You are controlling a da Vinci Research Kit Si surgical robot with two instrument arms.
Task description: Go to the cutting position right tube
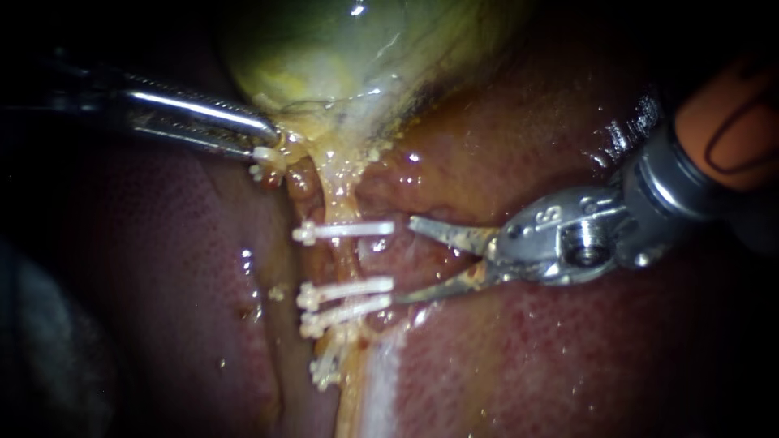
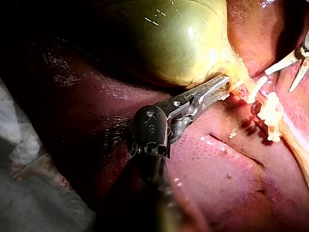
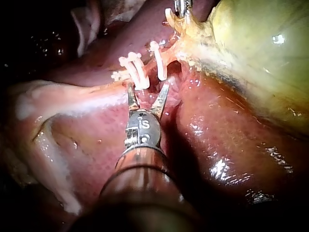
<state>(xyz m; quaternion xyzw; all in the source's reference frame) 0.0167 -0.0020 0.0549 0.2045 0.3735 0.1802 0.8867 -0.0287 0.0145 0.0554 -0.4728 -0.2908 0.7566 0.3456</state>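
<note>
Hard to make out first: the left instrument (image 1: 203, 118) comes in from 9 o'clock in the endoscope view with most of its shaft lost in the dark; the right instrument (image 1: 649, 195) is cut off at the 2 o'clock edge, so only its wrist, tip and part of its orange shaft show; the clipped tube (image 1: 347, 259) is half buried under crumbs of yellow fat, and its lower run fades out toward 6 o'clock; a reddish stub sits just beside it toward 10 o'clock, and I cannot tell from here whether that is a second tube. Now the tube itself: a thin, pale yellow strand just left of centre, dropping from the neck of the gallbladder (image 1: 341, 57) at 12 o'clock across the red liver (image 1: 568, 357); one white clip (image 1: 349, 229) crosses it higher up, two more (image 1: 349, 289) lie close together below, and a further white cluster (image 1: 324, 369) sits lower, its shape unclear. The right end effector (image 1: 404, 261) stands wide, its two slim blades spread and pointing toward 9 o'clock, tips just beside the clip ends and level with the bare stretch between them, gripping nothing; the right wrist view shows the same spread (image 3: 148, 89), just short of the clips (image 3: 137, 72). The left end effector (image 1: 272, 144) is clamped on the gallbladder's neck; the left wrist view shows it (image 2: 219, 89) closed on that yellow tissue.
</note>
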